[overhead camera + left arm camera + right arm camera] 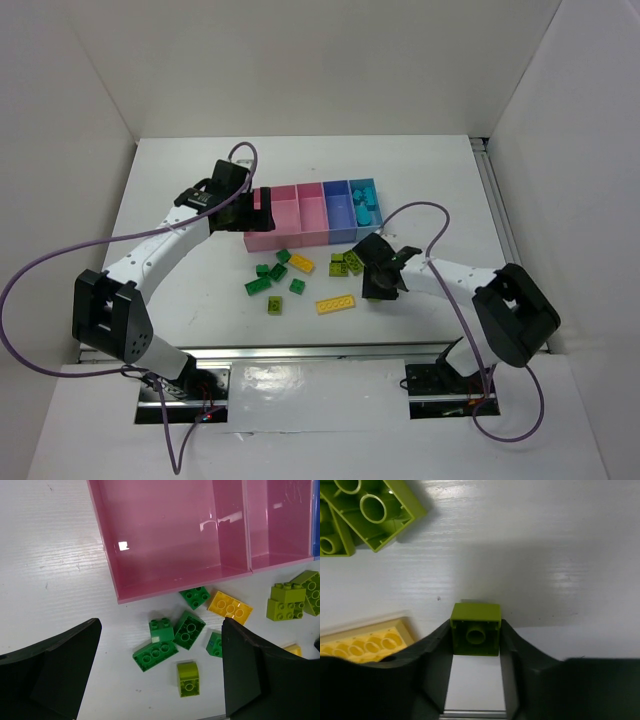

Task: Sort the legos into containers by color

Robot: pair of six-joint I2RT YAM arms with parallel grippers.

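The tray [290,240] has two pink compartments, one purple-blue [338,225] and one light blue holding cyan legos [362,203]. Both pink compartments [165,530] look empty. Dark green legos [270,278] [170,635], a yellow brick [301,264] [230,606], a yellow plate [336,305] [365,641] and lime legos [346,263] [370,507] lie in front of the tray. My left gripper [245,207] [161,630] is open and empty, above the tray's left end. My right gripper [383,284] [476,635] is shut on a small lime green lego [476,629] just above the table.
A single lime brick [274,305] [188,679] lies nearest the front among the dark green ones. White walls close the table at the back and sides. A metal rail [300,352] runs along the near edge.
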